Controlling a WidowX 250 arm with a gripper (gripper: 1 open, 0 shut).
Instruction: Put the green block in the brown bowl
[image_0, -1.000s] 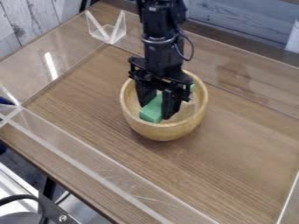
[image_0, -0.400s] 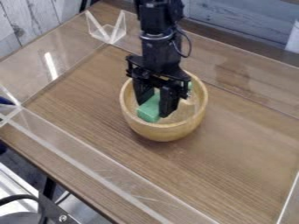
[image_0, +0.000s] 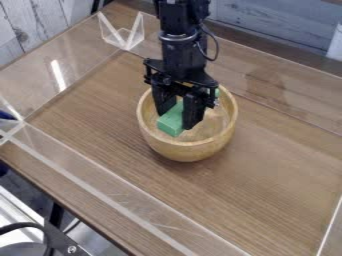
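- One arm is all you have in view: it drops from the top centre of the frame, and its black gripper (image_0: 178, 112) points straight down into the brown bowl (image_0: 222, 137).
- You can see the jaws drawn in tight on the green block (image_0: 174, 122), one dark finger (image_0: 160, 104) on its left side and the other on its right.
- You will find the block between those fingers, inside the bowl's rim, a little left of the bowl's middle; its lower end sits low in the hollow, but you cannot tell whether it touches the bottom.
- Your bowl stands just above the centre of the frame on the wooden table (image_0: 94, 140), its thick pale rim showing whole at the front and partly hidden behind the gripper at the back.
- You have clear plastic walls (image_0: 54, 165) edging the table, one running along the lower left of the frame, with a folded clear piece (image_0: 123, 35) at the upper left.
- Beyond the table, at the upper left, you can see a whitewashed plank wall (image_0: 34, 25).
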